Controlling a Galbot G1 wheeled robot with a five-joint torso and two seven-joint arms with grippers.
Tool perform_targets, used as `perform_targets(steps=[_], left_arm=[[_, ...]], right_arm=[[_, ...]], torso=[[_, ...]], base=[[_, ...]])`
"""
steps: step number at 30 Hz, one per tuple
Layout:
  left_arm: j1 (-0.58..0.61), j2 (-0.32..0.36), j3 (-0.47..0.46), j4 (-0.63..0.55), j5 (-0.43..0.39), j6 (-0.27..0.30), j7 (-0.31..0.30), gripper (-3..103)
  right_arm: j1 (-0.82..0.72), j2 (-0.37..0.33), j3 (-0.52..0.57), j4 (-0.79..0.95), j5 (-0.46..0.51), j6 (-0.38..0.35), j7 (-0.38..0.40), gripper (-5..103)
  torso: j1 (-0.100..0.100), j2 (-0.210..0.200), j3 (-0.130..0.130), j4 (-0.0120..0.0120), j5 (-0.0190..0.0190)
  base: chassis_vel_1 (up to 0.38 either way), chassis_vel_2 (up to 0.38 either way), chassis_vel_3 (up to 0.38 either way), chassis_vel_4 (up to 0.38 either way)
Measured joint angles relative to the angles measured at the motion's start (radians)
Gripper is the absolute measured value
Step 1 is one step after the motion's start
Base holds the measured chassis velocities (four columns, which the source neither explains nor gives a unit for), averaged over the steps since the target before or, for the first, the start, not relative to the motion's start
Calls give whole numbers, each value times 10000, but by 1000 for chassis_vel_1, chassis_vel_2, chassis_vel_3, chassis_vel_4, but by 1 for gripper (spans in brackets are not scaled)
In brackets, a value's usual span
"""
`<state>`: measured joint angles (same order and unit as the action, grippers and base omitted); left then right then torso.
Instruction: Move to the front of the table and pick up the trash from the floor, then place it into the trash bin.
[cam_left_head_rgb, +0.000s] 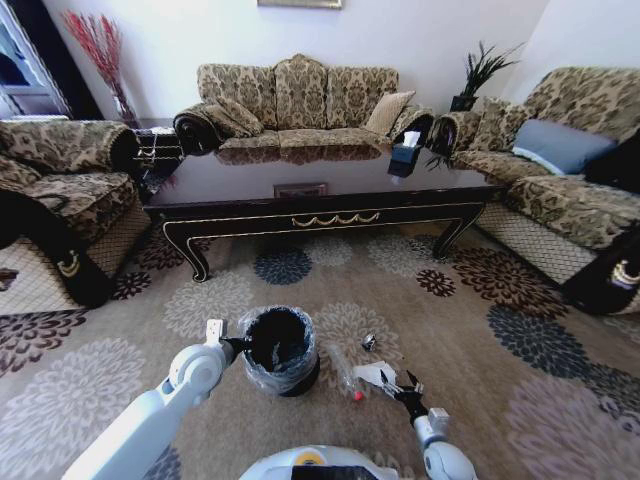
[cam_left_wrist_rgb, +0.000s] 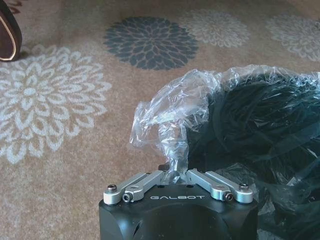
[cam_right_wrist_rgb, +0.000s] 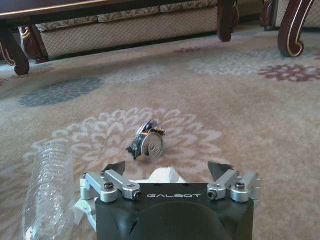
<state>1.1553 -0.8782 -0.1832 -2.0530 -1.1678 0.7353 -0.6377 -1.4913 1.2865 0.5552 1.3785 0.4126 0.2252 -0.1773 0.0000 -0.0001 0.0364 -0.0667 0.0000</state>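
The black trash bin (cam_left_head_rgb: 278, 350) with its clear bag liner stands on the flowered carpet floor (cam_left_head_rgb: 480, 380) in front of the dark table (cam_left_head_rgb: 320, 190). My left gripper (cam_left_head_rgb: 240, 345) is shut on a bunched fold of the bin's liner (cam_left_wrist_rgb: 172, 150) at the rim. Right of the bin lies the trash: a clear bottle (cam_left_head_rgb: 345, 372) with a red cap, a white paper wad (cam_left_head_rgb: 372, 374) and a small round scrap (cam_left_head_rgb: 368, 342). My right gripper (cam_right_wrist_rgb: 169, 169) hangs open just over the paper wad (cam_right_wrist_rgb: 162, 176), with the bottle (cam_right_wrist_rgb: 50, 185) beside it and the scrap (cam_right_wrist_rgb: 147, 145) ahead.
Patterned sofas stand on the left (cam_left_head_rgb: 60, 190), at the back (cam_left_head_rgb: 300, 100) and on the right (cam_left_head_rgb: 570, 180). A dark tissue box (cam_left_head_rgb: 405, 152) sits on the table. Carved table legs (cam_right_wrist_rgb: 227, 22) rise beyond the trash. Open carpet spreads to the right.
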Motion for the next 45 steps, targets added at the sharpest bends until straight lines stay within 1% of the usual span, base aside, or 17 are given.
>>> perform_targets(steps=[1, 2, 3, 7, 9, 12, 13, 15, 16, 18, 19, 21, 22, 35, 39, 41, 45], left_arm=[[17, -12, 3, -33, -22, 0, -14, 2], [20, -12, -6, -57, -164, 1, -69, 2], [20, -12, -6, -57, -164, 1, -69, 2], [23, 18, -72, -71, -271, 0, -132, 2], [26, 23, -93, -72, -279, 0, -136, 2], [85, -53, -119, -72, -291, 0, -156, 2], [85, -53, -119, -72, -291, 0, -156, 2], [125, -122, -110, -69, -270, 0, -159, 2], [128, -136, -94, -69, -256, 0, -163, 2], [118, -146, -71, -69, -256, 0, -163, 2], [118, -146, -71, -69, -256, 0, -163, 2], [87, -146, -70, -70, -256, 0, -179, 2], [90, -152, -73, -71, -257, 0, -184, 2], [372, -219, -104, -143, -49, 0, -144, 2], [404, -253, -39, -144, 169, 0, -51, 2], [451, -327, 38, -120, 351, 0, 9, 2], [511, -445, 228, -123, 473, 0, 33, 2]], right_arm=[[98, 15, -24, -147, 27, 0, -52, 86], [294, 62, -47, -401, 178, -2, -46, 76], [294, 62, -47, -401, 178, -2, -46, 76], [435, 50, -63, -674, 225, -8, -34, 54], [456, 42, -63, -744, 212, -7, -30, 54], [473, 42, -42, -868, 66, 48, -14, 37], [473, 42, -42, -868, 66, 48, -14, 37], [429, 41, -16, -864, 41, 76, -9, 27], [407, 39, -9, -860, 36, 82, -10, 27], [379, 31, 6, -841, 26, 99, -9, 16], [379, 31, 6, -841, 26, 99, -9, 16], [357, 28, 18, -818, 21, 110, -9, 5], [347, 28, 22, -801, 16, 112, -9, 2], [160, 38, 74, -458, -64, 173, -20, 0], [-136, -60, 205, 298, -116, 179, -24, 0], [-403, -155, 412, 1013, -223, 182, -24, 0], [-956, -403, 734, 2493, -5, 122, -22, 0]], torso=[[0, 0, 0, 0, 0], [0, 0, 0, 0, 1], [0, 0, 0, 0, 1], [0, 0, 0, 0, 1], [0, 0, -1, 0, 0], [0, 0, 0, 0, 1], [0, 0, 0, 0, 1], [0, 0, 0, 0, 0], [0, 0, -1, 0, 0], [0, 0, -1, -1, 0], [0, 0, -1, -1, 0], [0, 1, 0, 0, 0], [0, 1, 0, 0, 1], [0, 0, -1, 0, 2], [0, 0, -1, 1, 1], [0, 0, -1, -1, 3], [0, 1, -1, 0, -2]], base=[[0, 0, 0, 0], [0, 0, 0, 0], [0, 0, 0, 0], [0, 0, 0, 0], [0, 0, 0, 0], [0, 0, 0, 0], [0, 0, 0, 0], [0, 0, 0, 0], [0, 0, 0, 0], [0, 0, 0, 0], [0, 0, 0, 0], [0, 0, 0, 0], [0, 0, 0, 0], [0, 0, 0, 0], [0, 0, 0, 0], [0, 0, 0, 0], [0, 0, 0, 0]])
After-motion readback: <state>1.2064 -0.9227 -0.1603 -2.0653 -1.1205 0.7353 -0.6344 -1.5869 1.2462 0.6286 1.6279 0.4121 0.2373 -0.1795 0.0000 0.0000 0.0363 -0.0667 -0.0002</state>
